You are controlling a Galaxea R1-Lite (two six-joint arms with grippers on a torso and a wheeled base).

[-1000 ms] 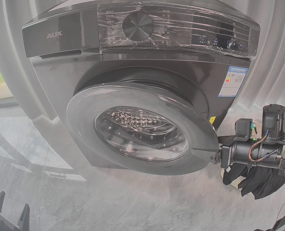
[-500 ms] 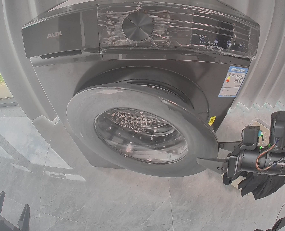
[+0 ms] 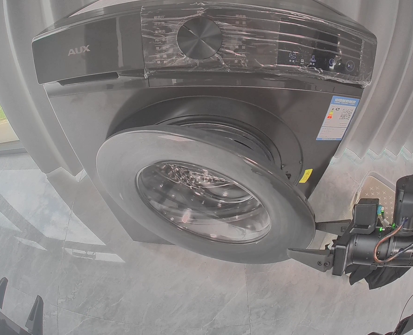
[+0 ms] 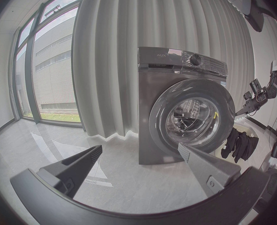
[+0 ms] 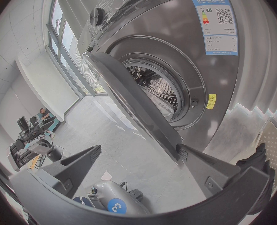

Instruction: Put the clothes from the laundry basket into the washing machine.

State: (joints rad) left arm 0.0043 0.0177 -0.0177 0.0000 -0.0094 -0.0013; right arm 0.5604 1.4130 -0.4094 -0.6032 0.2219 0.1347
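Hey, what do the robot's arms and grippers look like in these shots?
Both the right gripper and left gripper are matte black, with two long wedge-shaped fingers bearing ribbed inner pads. The right wrist is a black cylinder with an orange cable, a small green light and a boxy black camera module.

One washing machine [image 3: 262, 94], one laundry basket [image 3: 375, 188], one dark clothes pile [image 4: 242, 142], one left claw [image 4: 139, 147], one right claw [image 5: 138, 148].
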